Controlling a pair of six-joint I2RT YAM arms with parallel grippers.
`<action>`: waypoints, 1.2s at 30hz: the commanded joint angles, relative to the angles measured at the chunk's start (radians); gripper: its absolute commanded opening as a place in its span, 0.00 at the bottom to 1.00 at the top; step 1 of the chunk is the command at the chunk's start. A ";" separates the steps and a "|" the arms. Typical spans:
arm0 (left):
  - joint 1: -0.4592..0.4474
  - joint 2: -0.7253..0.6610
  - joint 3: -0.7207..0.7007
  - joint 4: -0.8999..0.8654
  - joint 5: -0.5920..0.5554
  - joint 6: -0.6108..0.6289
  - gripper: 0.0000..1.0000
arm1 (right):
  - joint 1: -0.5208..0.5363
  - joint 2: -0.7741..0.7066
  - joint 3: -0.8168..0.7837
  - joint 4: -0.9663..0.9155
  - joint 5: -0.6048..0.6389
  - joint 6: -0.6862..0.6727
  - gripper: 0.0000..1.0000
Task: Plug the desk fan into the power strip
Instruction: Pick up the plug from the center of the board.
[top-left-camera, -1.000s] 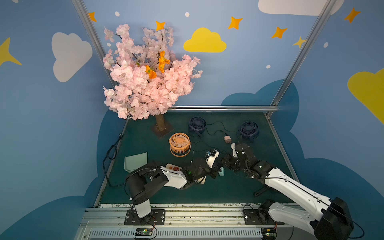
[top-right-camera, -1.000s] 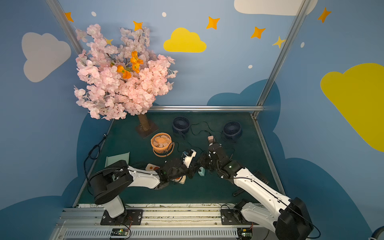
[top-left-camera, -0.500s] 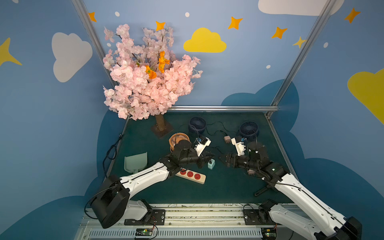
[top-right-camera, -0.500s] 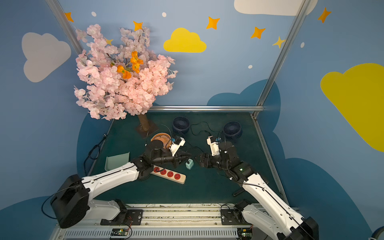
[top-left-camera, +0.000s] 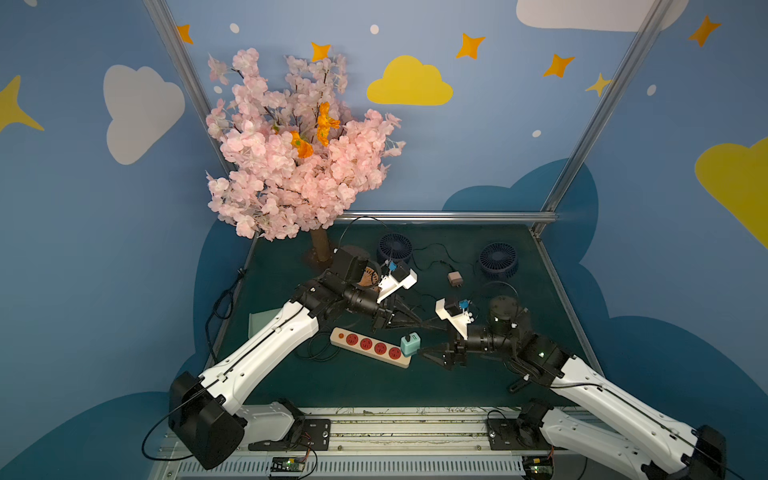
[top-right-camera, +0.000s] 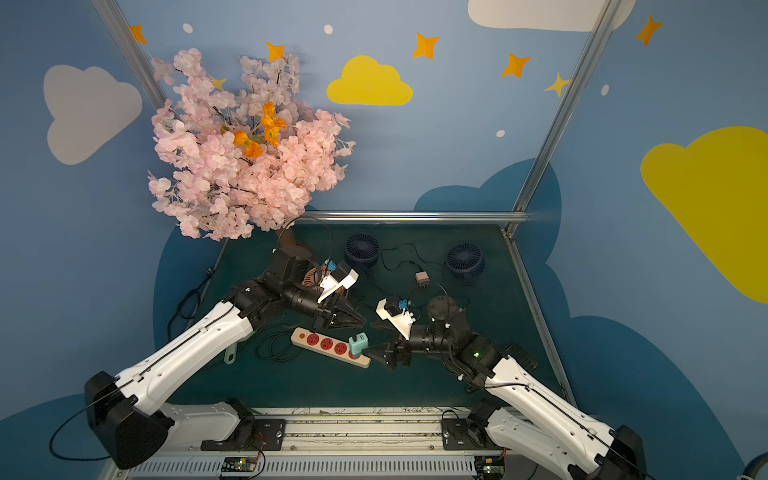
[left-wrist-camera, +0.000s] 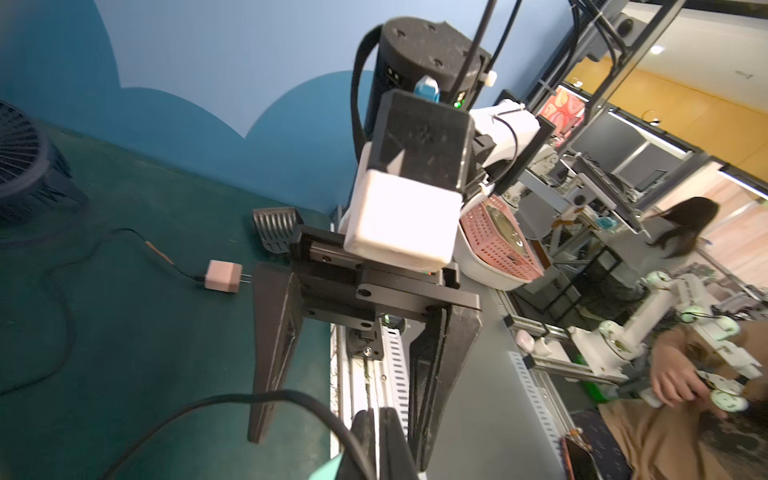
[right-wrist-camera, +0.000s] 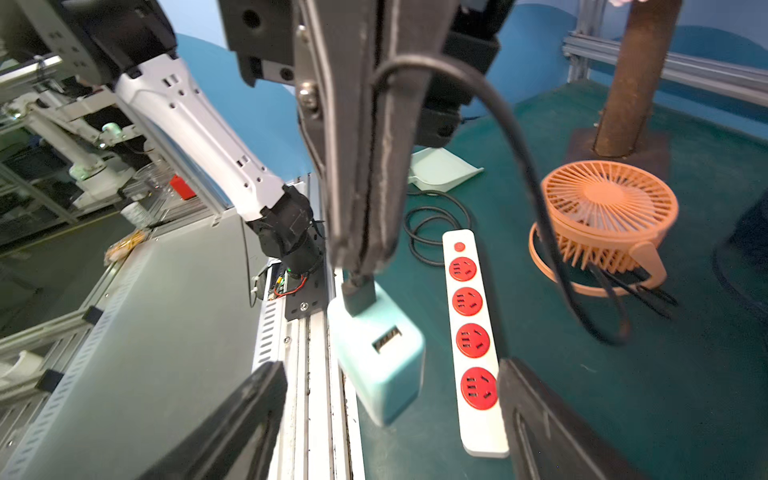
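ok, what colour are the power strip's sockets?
Red sockets on the power strip; clearest in the right wrist view.

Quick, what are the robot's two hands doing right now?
Left gripper: shut on the black cable, just above its plug in the mint charger.
Right gripper: open, holding nothing, jaws either side of the mint charger.

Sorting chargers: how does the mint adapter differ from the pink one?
The mint adapter hangs above the mat by its cord, pinched in the left gripper; the pink adapter lies on the mat, ungripped. The mint adapter shows a USB port, the pink adapter its prongs. Both carry black cords.
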 joint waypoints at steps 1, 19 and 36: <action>0.004 0.015 0.043 -0.143 0.108 0.066 0.02 | 0.031 0.036 0.035 0.060 -0.070 -0.049 0.83; 0.003 0.049 0.084 -0.201 0.179 0.086 0.02 | 0.095 0.187 0.208 -0.148 -0.237 -0.153 0.49; 0.012 0.040 0.108 -0.226 0.221 0.082 0.02 | 0.095 0.207 0.236 -0.276 -0.267 -0.196 0.45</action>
